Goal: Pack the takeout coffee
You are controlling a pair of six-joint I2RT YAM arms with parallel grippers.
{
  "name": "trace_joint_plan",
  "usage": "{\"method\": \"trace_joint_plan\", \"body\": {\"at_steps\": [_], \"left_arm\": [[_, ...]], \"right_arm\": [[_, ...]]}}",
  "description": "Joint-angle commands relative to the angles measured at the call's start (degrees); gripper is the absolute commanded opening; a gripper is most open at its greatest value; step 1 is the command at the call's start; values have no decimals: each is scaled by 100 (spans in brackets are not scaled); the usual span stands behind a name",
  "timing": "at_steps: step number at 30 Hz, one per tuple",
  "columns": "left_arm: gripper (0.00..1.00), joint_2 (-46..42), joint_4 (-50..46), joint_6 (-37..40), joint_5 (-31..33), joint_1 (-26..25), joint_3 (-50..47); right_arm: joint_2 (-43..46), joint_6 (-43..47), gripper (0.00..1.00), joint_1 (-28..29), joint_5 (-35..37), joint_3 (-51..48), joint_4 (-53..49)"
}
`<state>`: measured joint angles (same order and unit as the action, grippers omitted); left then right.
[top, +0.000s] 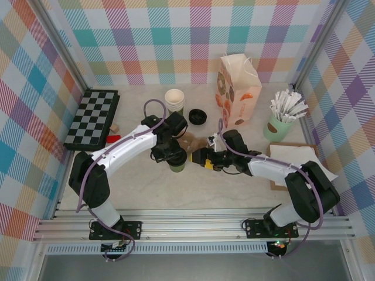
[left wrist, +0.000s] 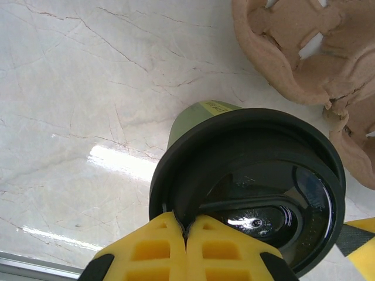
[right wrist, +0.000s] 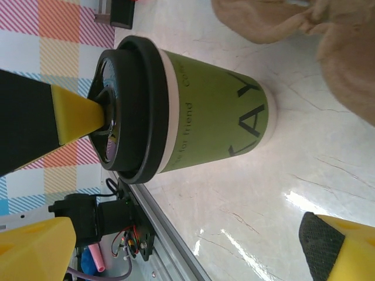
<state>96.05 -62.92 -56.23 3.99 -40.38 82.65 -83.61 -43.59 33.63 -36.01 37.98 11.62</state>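
Note:
The takeout coffee [top: 177,165] stands upright on the marble table, a green paper cup [right wrist: 217,117] with its black lid [left wrist: 252,170] seated on top. My left gripper [left wrist: 187,227] comes down from above and is shut, its fingertips pressing on the top of the lid. In the top view the left gripper [top: 173,157] sits right over the cup. My right gripper [top: 202,159] is just to the right of the cup, open. Its yellow fingers [right wrist: 345,246] stand wide apart with only bare table between them, and the cup lies beyond the tips.
A brown pulp cup carrier [left wrist: 304,52] lies just behind the coffee. Further back are a stack of lidless cups [top: 174,100], a loose black lid [top: 197,116] and a printed paper bag [top: 237,88]. A mint cup of white sticks [top: 280,126] and napkins [top: 296,157] sit right; a chessboard [top: 92,117] sits left.

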Motion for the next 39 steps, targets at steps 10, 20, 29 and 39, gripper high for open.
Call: {"method": "trace_joint_plan", "body": {"at_steps": [10, 20, 29, 39], "left_arm": [[0, 48, -2, -312, 14, -82, -64], [0, 81, 144, -318, -67, -84, -188], [0, 49, 252, -297, -64, -84, -367], [0, 504, -436, 1156, -178, -217, 587]], "right_arm": [[-753, 35, 99, 381, 139, 266, 815], [-1202, 105, 98, 435, 243, 571, 629], [-1261, 337, 98, 437, 970, 647, -525], [154, 311, 100, 25, 534, 898, -1547]]}}
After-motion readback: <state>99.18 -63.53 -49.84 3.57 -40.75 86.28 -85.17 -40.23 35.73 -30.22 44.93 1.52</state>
